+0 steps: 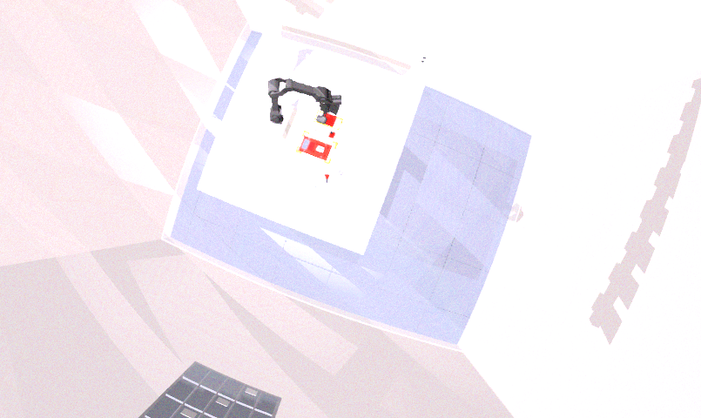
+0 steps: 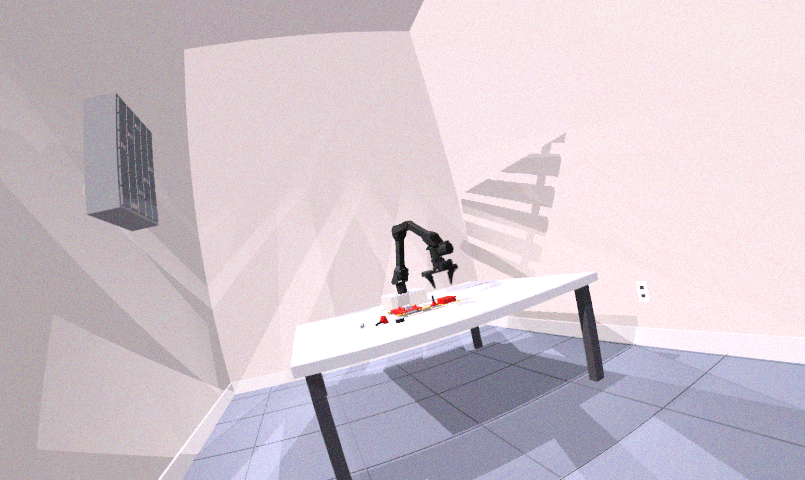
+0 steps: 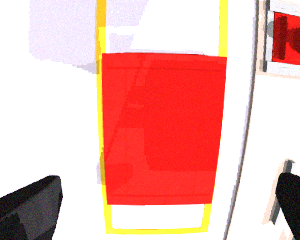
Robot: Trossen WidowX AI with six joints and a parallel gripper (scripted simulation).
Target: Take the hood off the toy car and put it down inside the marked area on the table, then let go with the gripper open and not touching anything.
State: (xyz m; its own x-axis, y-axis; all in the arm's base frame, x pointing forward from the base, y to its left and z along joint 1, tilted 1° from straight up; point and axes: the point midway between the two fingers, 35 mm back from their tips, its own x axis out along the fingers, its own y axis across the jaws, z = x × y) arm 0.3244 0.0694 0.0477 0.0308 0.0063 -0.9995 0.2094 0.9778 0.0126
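The red hood [image 1: 330,119] [image 2: 446,300] [image 3: 162,125] lies flat on the table, apart from the toy car. The yellow outline [image 3: 155,231] of the marked area runs around it. In the wrist view the hood's side edges reach the two side lines, and its near edge is inside the near line; the far line is out of view. My gripper [image 2: 442,285] [image 3: 175,188] is open and empty, above the hood, with its fingers wide of both sides and not touching it. The toy car [image 1: 325,151] [image 2: 405,310] stands beside the area, its front uncovered.
A small red block [image 1: 332,134] [image 3: 281,40] with a dark peg lies between hood and car. A red cone-like piece [image 1: 326,177] [image 2: 383,320], a black piece [image 2: 399,320] and a small grey ball [image 2: 362,325] lie beyond the car. A white box stands near the arm's base.
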